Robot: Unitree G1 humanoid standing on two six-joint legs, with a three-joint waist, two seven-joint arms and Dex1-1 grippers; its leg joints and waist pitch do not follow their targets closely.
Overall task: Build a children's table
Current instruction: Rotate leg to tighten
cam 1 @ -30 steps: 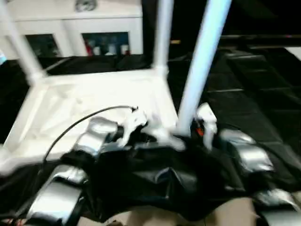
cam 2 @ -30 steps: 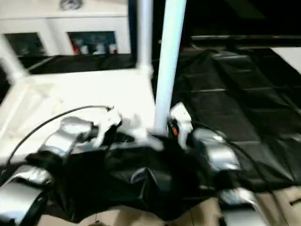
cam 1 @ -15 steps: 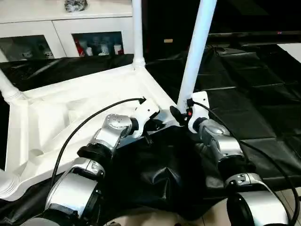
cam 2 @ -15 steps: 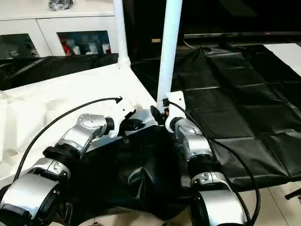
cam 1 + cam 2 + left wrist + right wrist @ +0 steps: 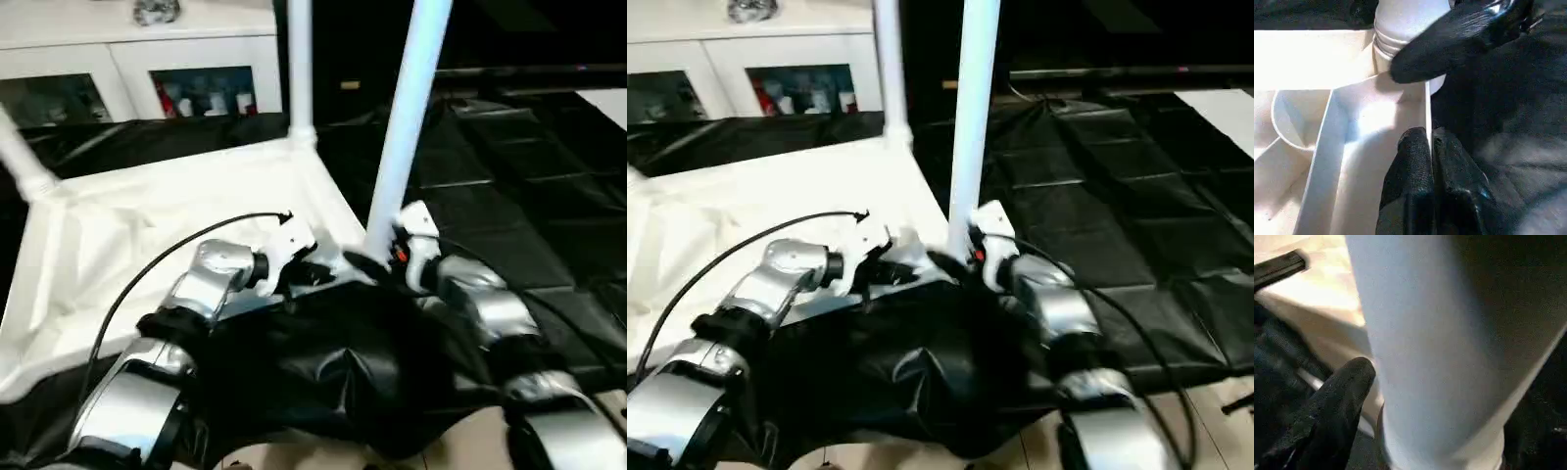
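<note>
- The white plastic rectangular tabletop [image 5: 176,211] lies upside down, ribbed underside up, on a black plastic sheet [image 5: 549,196] that covers a work table; to the right of the tabletop the sheet is open.
- Three long white cylindrical tube legs stand up from corner sockets: the near-right leg [image 5: 407,117], the far-right leg [image 5: 300,69] and the far-left leg [image 5: 24,162].
- The left claw [image 5: 1430,161] is clenched on the thin side wall of the tabletop, one black finger on each side of the wall, just beside the near-right corner socket.
- The left silver forearm [image 5: 211,279] reaches forward over the near edge of the tabletop, with a black cable arching above it.
- The right claw [image 5: 377,264] is at the foot of the near-right leg; one black finger [image 5: 1337,401] lies close beside the tube, and I cannot tell if it touches. Whether this claw is released or grasping the tube, the pictures do not settle.
- The tops of all the legs are cut off by the picture edge.
- Behind the tabletop stands a white cabinet with glass doors [image 5: 211,73]; the small things inside are hard to make out.
</note>
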